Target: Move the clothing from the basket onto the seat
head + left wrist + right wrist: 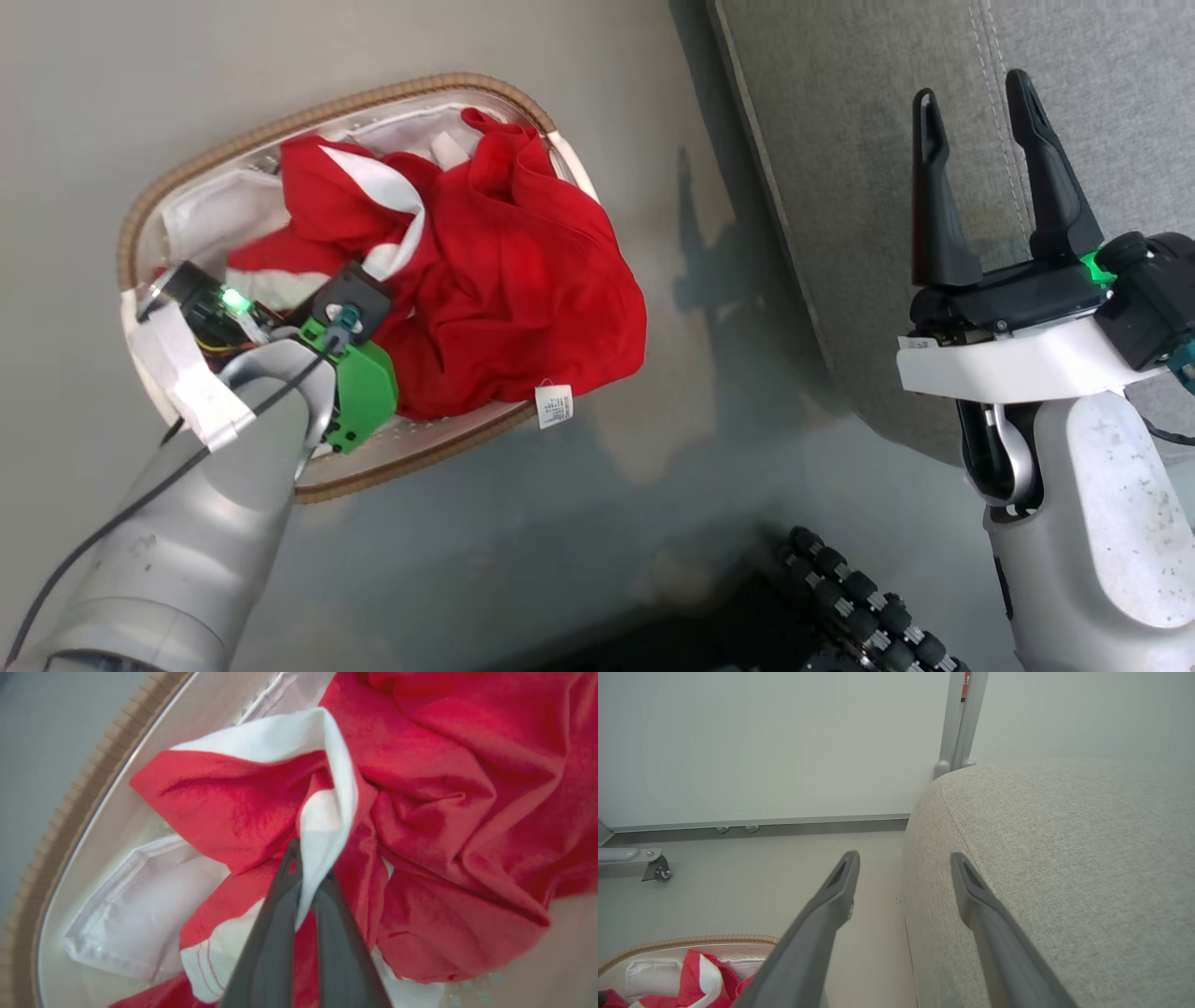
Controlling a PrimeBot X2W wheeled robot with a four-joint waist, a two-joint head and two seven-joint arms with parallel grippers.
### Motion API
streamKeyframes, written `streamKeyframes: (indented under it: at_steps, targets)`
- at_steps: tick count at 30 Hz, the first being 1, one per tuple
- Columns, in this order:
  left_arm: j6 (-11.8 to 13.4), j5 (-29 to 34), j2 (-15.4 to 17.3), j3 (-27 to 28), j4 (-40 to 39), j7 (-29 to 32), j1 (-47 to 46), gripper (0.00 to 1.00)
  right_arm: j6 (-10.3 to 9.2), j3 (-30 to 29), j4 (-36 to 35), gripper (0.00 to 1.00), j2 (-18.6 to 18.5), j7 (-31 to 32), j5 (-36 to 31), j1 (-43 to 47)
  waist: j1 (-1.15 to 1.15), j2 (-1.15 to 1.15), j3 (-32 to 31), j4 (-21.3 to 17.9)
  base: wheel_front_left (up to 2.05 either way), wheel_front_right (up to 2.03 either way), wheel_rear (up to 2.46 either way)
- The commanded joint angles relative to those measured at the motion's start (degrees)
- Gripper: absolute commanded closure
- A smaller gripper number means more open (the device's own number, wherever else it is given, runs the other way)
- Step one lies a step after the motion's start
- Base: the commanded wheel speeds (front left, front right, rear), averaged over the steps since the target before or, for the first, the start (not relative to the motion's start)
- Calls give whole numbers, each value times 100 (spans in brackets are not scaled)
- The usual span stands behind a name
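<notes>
We see a smooth silver-grey left arm (187,541) with a thin black cable (112,518), a bright green plastic block (364,397), a tiny green light (231,301) and white tape (187,373), and a pale right arm (1120,523) dotted with dark specks, whose right gripper (971,86) has two long dark pointed fingers (935,224).

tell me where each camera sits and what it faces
head view: on the head, facing down at basket, clothing and seat; shows left forearm, open right end effector.
left wrist view: on left wrist, facing into the basket; left end effector shut on clothing.
right wrist view: on right wrist, facing the wall past the seat; its open fingers show.
shared: head and right wrist both show basket and seat.
</notes>
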Motion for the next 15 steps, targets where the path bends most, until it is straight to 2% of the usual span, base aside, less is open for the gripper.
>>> streamKeyframes:
  at_steps: [1, 11, 15]
  targets:
    - [-21, -48, 40, -36, -132, -43, 147, 100, -6, -25, 68, 0, -19, -28, -54, 79, -1, 0, -361, 237, 0, 0, 0]
    - [-50, -421, 437, -239, -1863, -36, 918, 100, -6, -71, 617, 0, -22, -28, -461, 454, -1, 0, -1715, 811, 0, 0, 0]
    - [-47, -546, 670, -553, -2435, -37, 1112, 100, -6, -23, 928, 0, -23, -27, -568, 774, -1, 0, -2343, 1041, 0, 0, 0]
